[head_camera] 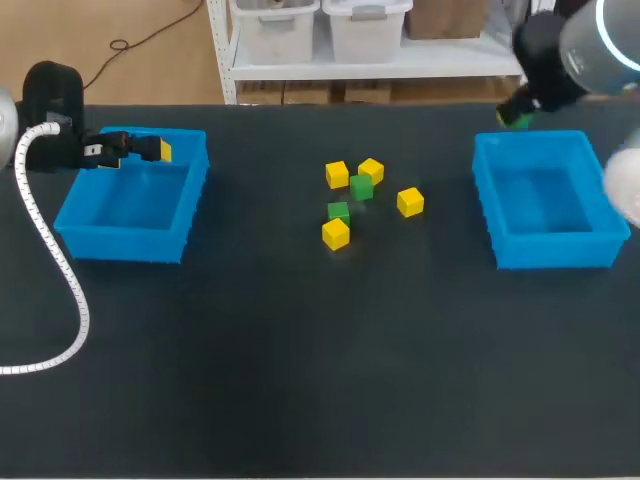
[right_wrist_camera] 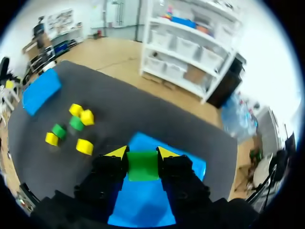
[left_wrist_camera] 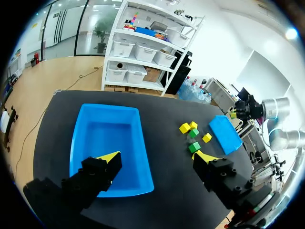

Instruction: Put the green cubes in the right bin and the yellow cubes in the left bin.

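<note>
My right gripper (head_camera: 516, 118) is shut on a green cube (right_wrist_camera: 143, 165) and hangs over the far left corner of the right blue bin (head_camera: 545, 240); in the right wrist view that bin (right_wrist_camera: 143, 206) lies below the fingers. My left gripper (head_camera: 140, 150) stands open and empty above the far edge of the left blue bin (head_camera: 130, 240). In the left wrist view one of its fingers is over that bin (left_wrist_camera: 107, 138). At mid-table lie several yellow cubes (head_camera: 336, 234) and two green cubes (head_camera: 361, 187), (head_camera: 339, 211) in a loose cluster.
The cluster (left_wrist_camera: 193, 136) sits between the two bins, nearer the table's far side. The left arm's white ribbed cable (head_camera: 60, 270) loops over the table's left part. Dark tabletop (head_camera: 320, 380) stretches along the near side.
</note>
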Controlling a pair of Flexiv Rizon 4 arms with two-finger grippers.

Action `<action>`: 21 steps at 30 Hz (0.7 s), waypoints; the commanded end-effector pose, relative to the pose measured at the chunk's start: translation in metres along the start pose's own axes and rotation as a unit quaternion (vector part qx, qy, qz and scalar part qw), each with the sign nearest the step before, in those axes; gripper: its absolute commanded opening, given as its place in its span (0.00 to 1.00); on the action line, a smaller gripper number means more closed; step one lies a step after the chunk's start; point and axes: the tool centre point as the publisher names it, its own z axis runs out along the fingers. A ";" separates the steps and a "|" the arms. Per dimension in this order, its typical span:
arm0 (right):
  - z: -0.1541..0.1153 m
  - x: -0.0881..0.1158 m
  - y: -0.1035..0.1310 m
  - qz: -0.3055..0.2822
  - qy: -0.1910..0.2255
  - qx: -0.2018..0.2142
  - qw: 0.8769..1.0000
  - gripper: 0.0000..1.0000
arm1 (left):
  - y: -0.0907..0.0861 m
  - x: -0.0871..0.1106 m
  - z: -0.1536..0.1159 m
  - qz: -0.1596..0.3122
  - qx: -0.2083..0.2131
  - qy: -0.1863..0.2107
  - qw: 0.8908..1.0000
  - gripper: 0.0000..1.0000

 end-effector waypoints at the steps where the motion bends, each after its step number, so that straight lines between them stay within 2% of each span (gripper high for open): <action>1: 0.000 0.040 -0.015 0.090 0.003 0.103 0.991 0.00 | 0.002 0.001 0.000 0.001 0.005 -0.003 1.000 1.00; 6: -0.004 0.056 -0.020 0.082 0.020 0.110 0.990 0.00 | 0.002 0.001 0.000 0.001 0.005 -0.003 1.000 1.00; 7: -0.005 0.056 -0.020 0.080 0.019 0.110 0.991 0.18 | 0.002 0.001 0.000 0.001 0.005 -0.003 1.000 1.00; 8: -0.007 0.055 -0.018 0.075 0.017 0.111 0.991 0.47 | 0.002 0.001 0.000 0.001 0.005 -0.003 1.000 1.00; 9: -0.008 0.052 -0.017 0.074 0.013 0.110 0.991 1.00 | 0.002 0.001 0.000 0.001 0.005 -0.003 1.000 1.00; 17: -0.028 0.013 0.003 0.049 -0.028 0.089 0.994 1.00 | 0.002 0.001 0.000 0.001 0.005 -0.003 1.000 1.00; 21: -0.033 -0.019 0.038 0.008 -0.052 0.065 0.996 1.00 | 0.002 0.001 0.000 0.001 0.005 -0.003 1.000 1.00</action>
